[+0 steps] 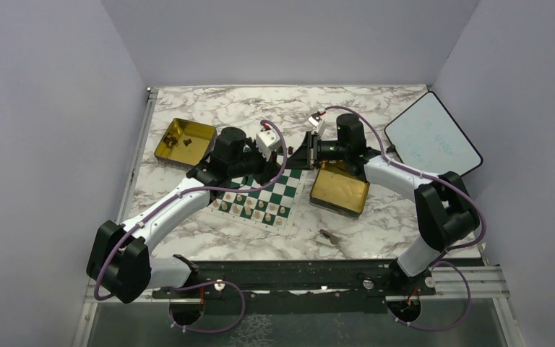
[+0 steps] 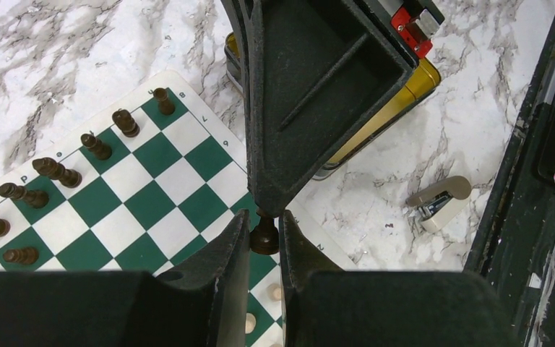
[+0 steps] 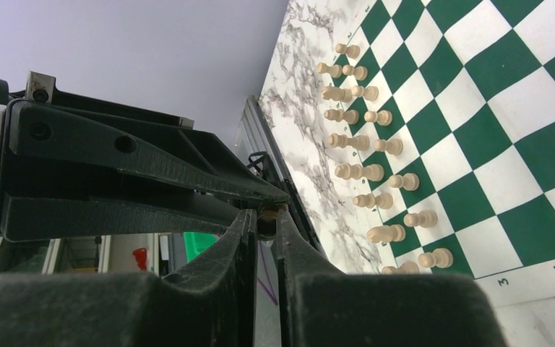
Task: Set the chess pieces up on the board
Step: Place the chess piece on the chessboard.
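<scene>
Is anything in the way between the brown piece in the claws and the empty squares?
Nothing visible on the board blocks it. But the dark piece is gripped by both the left gripper and the right gripper, so one must let go first.

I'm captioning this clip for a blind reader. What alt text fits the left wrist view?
The left claw pinches a dark chess piece near the edge of the green-and-white board, and the right claw meets it from above. More dark pieces stand along the board's left edge; a gold tin sits beyond.
</scene>
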Available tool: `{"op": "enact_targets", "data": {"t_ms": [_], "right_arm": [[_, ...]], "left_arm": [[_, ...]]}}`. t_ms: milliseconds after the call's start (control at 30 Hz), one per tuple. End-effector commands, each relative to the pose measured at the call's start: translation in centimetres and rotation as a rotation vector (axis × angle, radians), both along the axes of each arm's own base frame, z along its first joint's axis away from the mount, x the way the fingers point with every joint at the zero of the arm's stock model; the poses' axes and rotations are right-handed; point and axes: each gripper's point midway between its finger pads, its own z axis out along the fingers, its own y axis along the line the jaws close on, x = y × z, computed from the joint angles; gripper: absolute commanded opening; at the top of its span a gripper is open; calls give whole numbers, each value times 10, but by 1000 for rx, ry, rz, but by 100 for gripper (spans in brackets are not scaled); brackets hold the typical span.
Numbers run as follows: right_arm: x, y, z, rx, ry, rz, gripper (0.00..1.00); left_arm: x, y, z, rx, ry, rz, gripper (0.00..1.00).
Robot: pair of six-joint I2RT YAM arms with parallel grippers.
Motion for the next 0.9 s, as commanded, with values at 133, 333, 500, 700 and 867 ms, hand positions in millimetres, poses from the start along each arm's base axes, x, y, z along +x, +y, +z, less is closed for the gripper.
{"op": "enact_targets", "data": {"t_ms": [133, 333, 500, 700, 867], "right_arm": [[-6, 5, -3, 10, 16, 31, 10], [1, 7, -6, 15, 20, -3, 11], [16, 7, -12, 6, 20, -49, 11], [35, 3, -16, -3, 11, -106, 11], [55, -5, -26, -77, -26, -165, 11]], "left_arm": [[11, 5, 11, 8, -80, 52, 11], [13, 9, 5, 33, -61, 70, 25], [14, 14, -5, 71, -22, 102, 34], [12, 17, -7, 76, -5, 119, 43], [13, 26, -10, 99, 27, 177, 55]]}}
